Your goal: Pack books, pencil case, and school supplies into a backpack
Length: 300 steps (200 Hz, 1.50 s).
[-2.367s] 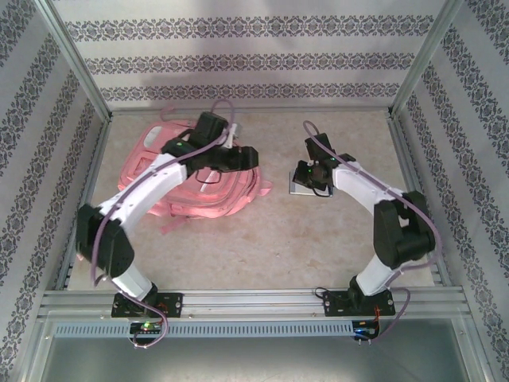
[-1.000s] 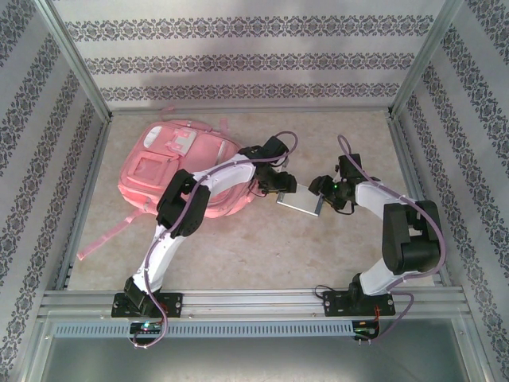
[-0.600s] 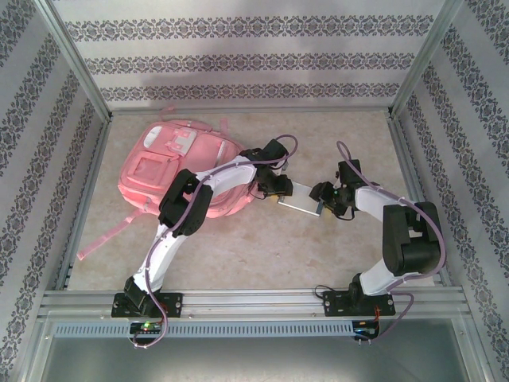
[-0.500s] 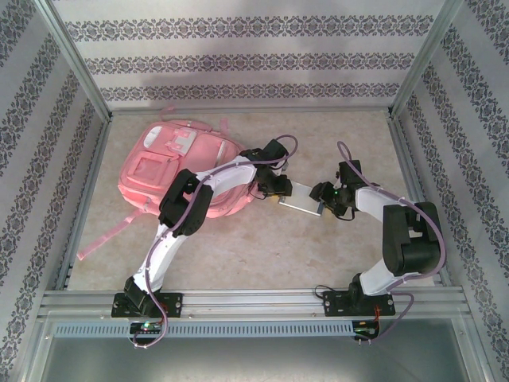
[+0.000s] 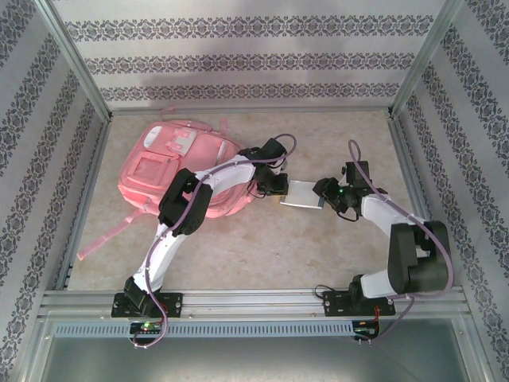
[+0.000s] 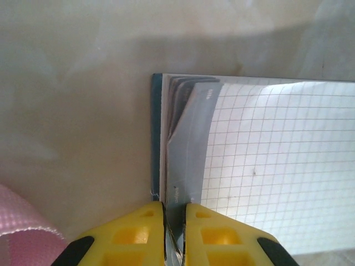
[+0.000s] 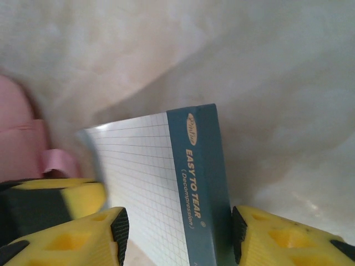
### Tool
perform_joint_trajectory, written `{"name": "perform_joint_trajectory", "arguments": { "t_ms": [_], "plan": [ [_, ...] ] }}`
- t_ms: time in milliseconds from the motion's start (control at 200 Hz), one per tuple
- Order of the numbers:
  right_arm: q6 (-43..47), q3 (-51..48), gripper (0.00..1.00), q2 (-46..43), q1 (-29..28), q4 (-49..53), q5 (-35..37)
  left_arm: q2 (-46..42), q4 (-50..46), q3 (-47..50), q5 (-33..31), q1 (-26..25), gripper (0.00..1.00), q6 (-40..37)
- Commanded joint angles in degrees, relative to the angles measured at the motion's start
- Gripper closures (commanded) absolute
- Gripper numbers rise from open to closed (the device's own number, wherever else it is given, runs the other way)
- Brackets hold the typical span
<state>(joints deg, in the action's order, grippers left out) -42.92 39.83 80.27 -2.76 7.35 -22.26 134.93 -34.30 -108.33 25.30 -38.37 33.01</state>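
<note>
Currently the grey-white notebook [image 5: 305, 193] sits between the two arms, just right of the pink backpack [image 5: 175, 159] and over the middle of the table [image 5: 278, 263]. I cannot tell whether it rests on the surface or is lifted off it. The left tool [image 6: 175, 208] is clenched on the notebook's left edge: in the left wrist view its yellow fingers pinch the cover and squared pages with hardly a gap. The right tool [image 7: 178, 224] stands at the opposite end, with the blue "EASY TO TEAR" strip and the squared sheet between its fingers. Whether they press the pad or merely flank it I cannot tell.

This looks like a hand-over, left arm to right, so the right arm can carry the notebook to the bag. The left grip takes only a thin margin near a corner, so the pad may droop or swing about that pinch. The left side should let go only once the right arm's hold is sure. The carry leftward should then be slow, with the pad kept flat. The bag's opening cannot be made out in the overhead view, so the entry should be lined up before pushing in.
</note>
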Motion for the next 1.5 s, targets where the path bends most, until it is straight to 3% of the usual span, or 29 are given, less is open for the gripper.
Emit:
{"name": "perform_joint_trajectory", "arguments": {
  "t_ms": [0, 235, 390, 565, 729, 819, 939, 1094, 1284, 1394, 1494],
  "plan": [
    [-2.02, 0.43, 0.48, -2.44, -2.23, -5.37, -10.45, 3.23, -0.83, 0.63, 2.26, -1.73, 0.87, -1.32],
    [-4.36, 0.16, 0.48, 2.42, -2.90, -11.21, -14.97, 2.57, -0.15, 0.91, 4.62, -1.75, 0.88, -1.22],
    [-2.87, 1.09, 0.52, 4.26, -3.48, -9.92, -12.64, 1.89, -0.16, 1.61, 4.39, -1.71, 0.88, -1.15],
    [0.82, 1.83, 0.70, 2.51, -2.96, -4.54, -6.84, -0.64, 0.06, 4.06, 2.59, -1.23, 0.88, -1.07],
    [2.36, 1.82, 1.00, -1.49, -3.03, -2.74, -6.86, -6.43, 0.38, 8.05, 2.08, 0.53, 0.68, -0.76],
    [4.38, 2.06, 1.00, -5.44, -3.67, -1.49, -7.40, -12.18, -0.52, 10.22, 1.44, 1.99, 0.51, -2.44],
    [9.03, 3.98, 1.00, -10.48, -6.37, 0.22, -11.09, -18.39, -8.56, 6.77, 1.03, 2.54, 0.40, -12.74],
    [12.97, 7.53, 1.00, -15.15, -12.80, 1.18, -13.21, -24.15, -18.92, -0.21, -1.59, 2.68, 0.36, -25.79],
    [21.77, 13.18, 1.00, -19.17, -18.24, 5.32, -16.14, -30.77, -22.17, -0.51, -0.65, 2.77, 0.35, -37.88],
    [21.95, 13.33, 1.00, -20.88, -18.90, 5.29, -17.39, -33.59, -21.92, 1.92, -2.26, 3.19, 0.34, -39.29],
    [20.67, 11.47, 1.00, -23.12, -18.88, 2.55, -19.20, -36.93, -18.66, 6.33, 1.50, 5.61, 0.33, -35.96]
  ]
}}
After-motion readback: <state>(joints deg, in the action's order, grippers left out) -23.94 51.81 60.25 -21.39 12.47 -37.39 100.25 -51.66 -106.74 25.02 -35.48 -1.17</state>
